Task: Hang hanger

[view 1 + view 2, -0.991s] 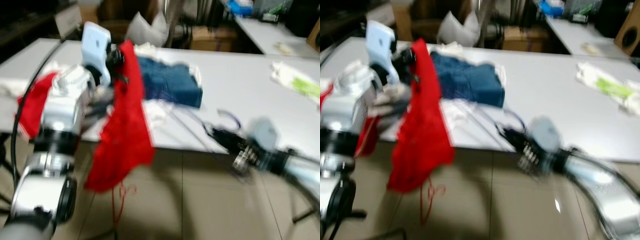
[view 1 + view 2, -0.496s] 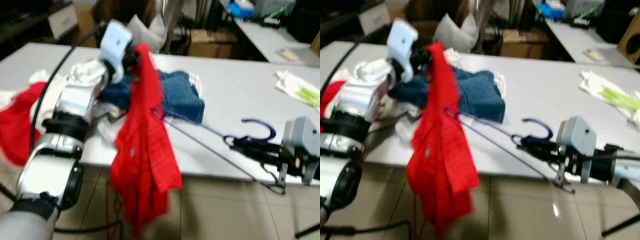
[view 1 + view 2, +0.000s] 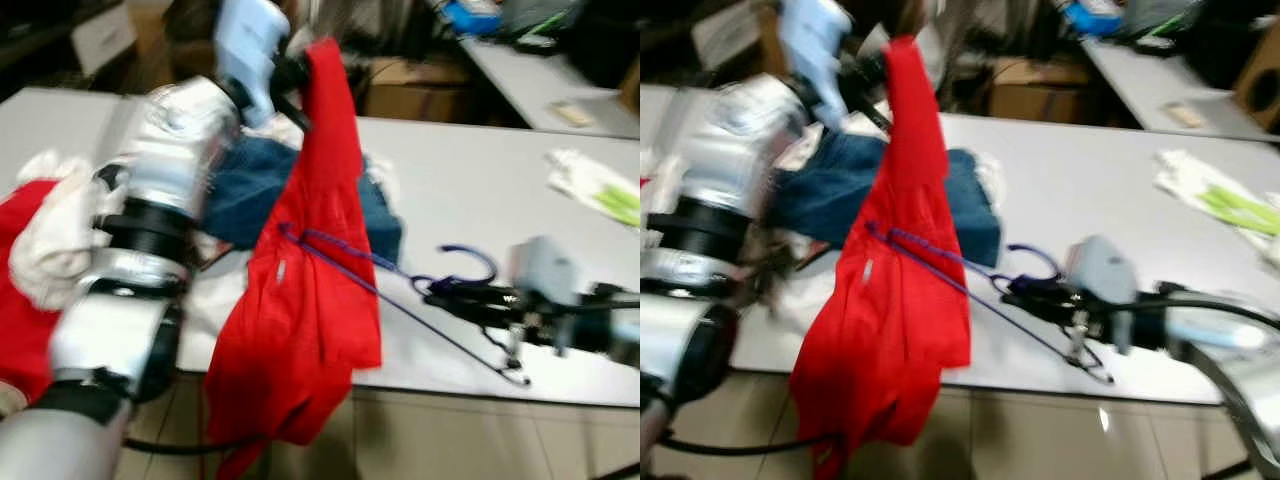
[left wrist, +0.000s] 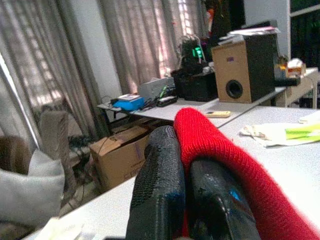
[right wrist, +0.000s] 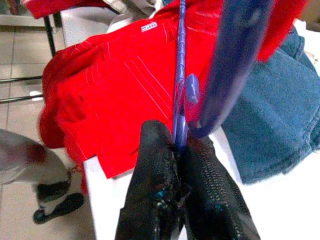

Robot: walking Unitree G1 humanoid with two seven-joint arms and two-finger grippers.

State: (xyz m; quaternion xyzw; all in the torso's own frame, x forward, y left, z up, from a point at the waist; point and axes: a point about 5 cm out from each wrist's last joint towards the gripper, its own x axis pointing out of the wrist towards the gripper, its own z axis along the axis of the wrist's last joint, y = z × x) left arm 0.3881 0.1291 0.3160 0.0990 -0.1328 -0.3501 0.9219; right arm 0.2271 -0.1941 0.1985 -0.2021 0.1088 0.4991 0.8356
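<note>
Halfway at best. Left gripper pinching red garment dangling below; right gripper clamped on purple hanger, far end in front of cloth. Hanging up not done yet.

Blue jeans lie crumpled on a white table, with white cloth beside them at the left edge. A cardboard box sits behind the table, near a grey curtain (a wooden speaker stands further off).
</note>
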